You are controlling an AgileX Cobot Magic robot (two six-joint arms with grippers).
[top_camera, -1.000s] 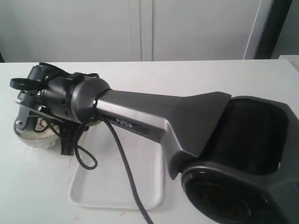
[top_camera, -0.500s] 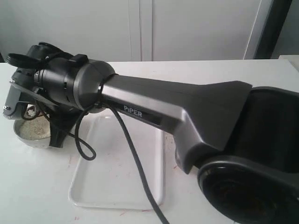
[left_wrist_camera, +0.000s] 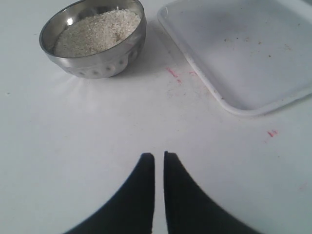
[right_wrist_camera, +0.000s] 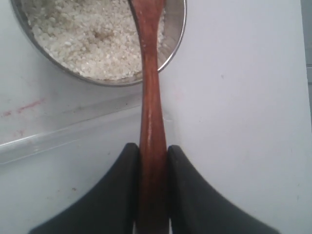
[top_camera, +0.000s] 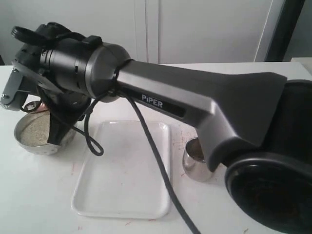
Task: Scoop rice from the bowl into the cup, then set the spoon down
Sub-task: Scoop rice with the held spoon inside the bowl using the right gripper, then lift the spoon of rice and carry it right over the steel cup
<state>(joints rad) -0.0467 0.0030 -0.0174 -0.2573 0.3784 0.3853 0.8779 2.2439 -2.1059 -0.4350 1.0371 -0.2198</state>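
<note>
The steel bowl (top_camera: 28, 146) stands at the left of the table, filled with off-white rice (top_camera: 33, 129). My right arm reaches across to it. The right gripper (right_wrist_camera: 152, 148) is shut on the handle of the reddish-brown spoon (right_wrist_camera: 150, 92), whose front end lies over the rice (right_wrist_camera: 87, 39) inside the bowl's rim (right_wrist_camera: 178, 34). The steel cup (top_camera: 195, 161) stands right of the tray, partly behind the arm. My left gripper (left_wrist_camera: 155, 156) hovers over bare table, shut on nothing, with the bowl (left_wrist_camera: 97, 63) and its rice (left_wrist_camera: 97, 31) well ahead of it.
A white rectangular tray (top_camera: 122, 195) lies between bowl and cup, its edge (right_wrist_camera: 58, 139) just beside the bowl. A black cable (top_camera: 146, 146) hangs from the right arm across the tray. The tray (left_wrist_camera: 243, 53) also shows beside the bowl in the left wrist view.
The right arm has risen and swung back, uncovering the bowl's rice and the cup, which was hidden behind the arm before.
</note>
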